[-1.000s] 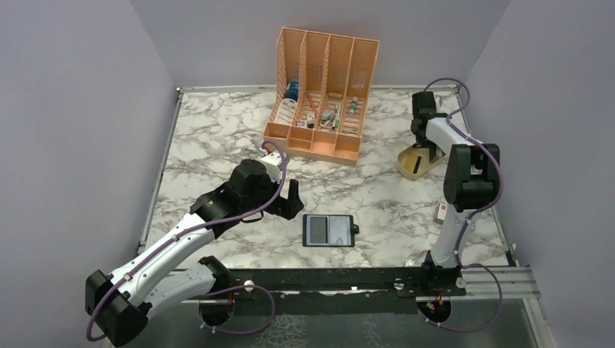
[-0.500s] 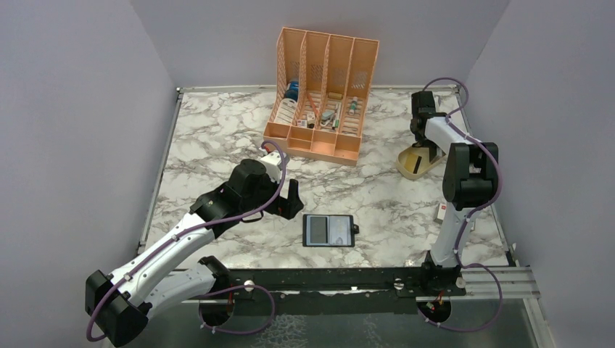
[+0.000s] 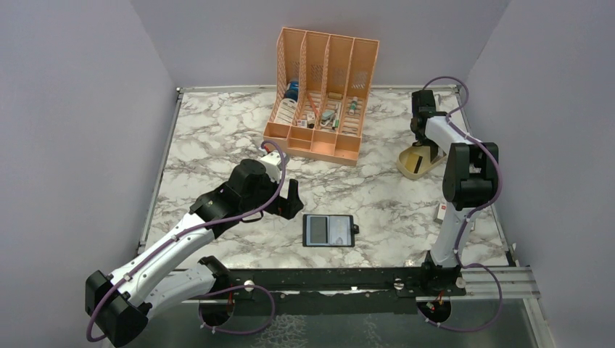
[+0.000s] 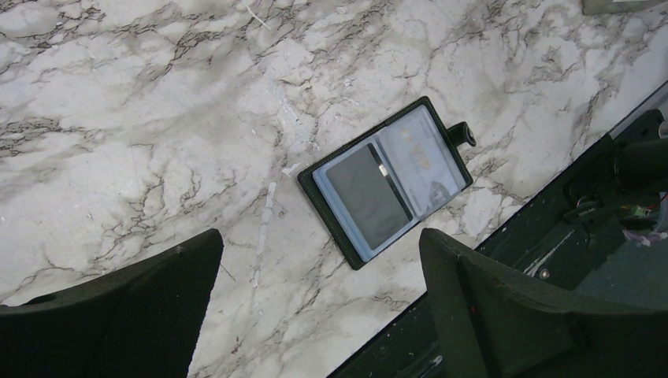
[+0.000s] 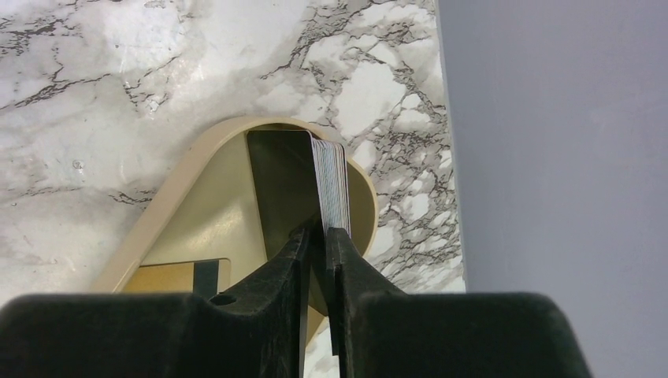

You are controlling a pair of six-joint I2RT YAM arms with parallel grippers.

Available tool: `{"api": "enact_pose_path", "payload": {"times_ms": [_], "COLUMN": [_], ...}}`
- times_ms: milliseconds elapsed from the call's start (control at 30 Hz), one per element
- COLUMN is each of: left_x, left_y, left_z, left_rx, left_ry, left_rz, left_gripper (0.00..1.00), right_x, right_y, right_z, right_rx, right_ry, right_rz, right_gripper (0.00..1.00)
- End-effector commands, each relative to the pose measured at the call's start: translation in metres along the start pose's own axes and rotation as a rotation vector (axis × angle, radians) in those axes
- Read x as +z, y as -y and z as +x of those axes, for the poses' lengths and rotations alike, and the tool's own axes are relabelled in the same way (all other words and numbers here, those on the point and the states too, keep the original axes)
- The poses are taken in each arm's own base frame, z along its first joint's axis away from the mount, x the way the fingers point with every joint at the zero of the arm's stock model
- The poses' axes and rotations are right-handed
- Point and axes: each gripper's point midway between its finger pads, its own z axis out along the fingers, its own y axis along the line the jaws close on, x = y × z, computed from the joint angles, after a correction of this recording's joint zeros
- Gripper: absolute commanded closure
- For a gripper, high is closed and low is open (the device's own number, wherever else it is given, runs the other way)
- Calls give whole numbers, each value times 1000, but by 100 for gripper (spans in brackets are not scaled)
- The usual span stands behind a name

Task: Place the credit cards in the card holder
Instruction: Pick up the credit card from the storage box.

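Note:
The black card holder lies open on the marble near the front edge, its greyish pockets up and its snap tab to the right; it also shows in the left wrist view. My left gripper is open and empty, just left of the holder. My right gripper is over the beige dish, closing on a stack of credit cards held on edge. Another card with a dark stripe lies in the dish. A whitish box with red marks lies by the right arm.
The tall orange slotted organizer stands at the back centre with small items in it. The right wall is close beside the dish. The black front rail runs just in front of the card holder.
My right wrist has shifted very slightly toward the back over the dish. The left arm and the card holder have not moved.

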Motion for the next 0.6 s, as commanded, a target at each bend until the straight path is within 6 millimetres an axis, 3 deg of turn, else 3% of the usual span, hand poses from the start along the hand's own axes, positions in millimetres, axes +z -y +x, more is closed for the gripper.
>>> {"api": "enact_pose_path", "payload": {"times_ms": [0,167,367,567], "left_x": [-5,-4,-4,-5], "left_y": [-1,-2,-9,-16], "left_z": [-8,-8,-7,-8], "left_rx": [6,5,-5,-18], "left_ry": [28,26,19,22], "left_rz": [-8,-10,-47,-88], "left_gripper": [1,1,1,1], "right_x": [-5,-12,-38,-56], "right_y": [8,8,-5,4], "right_z": [-17,-19,-27,-24], "right_rx": [39,52,119,143], "right_ry": [41,44,54,60], "right_rz": [-1,-33,-183,-205], "right_gripper": [88,98,99,99]}}
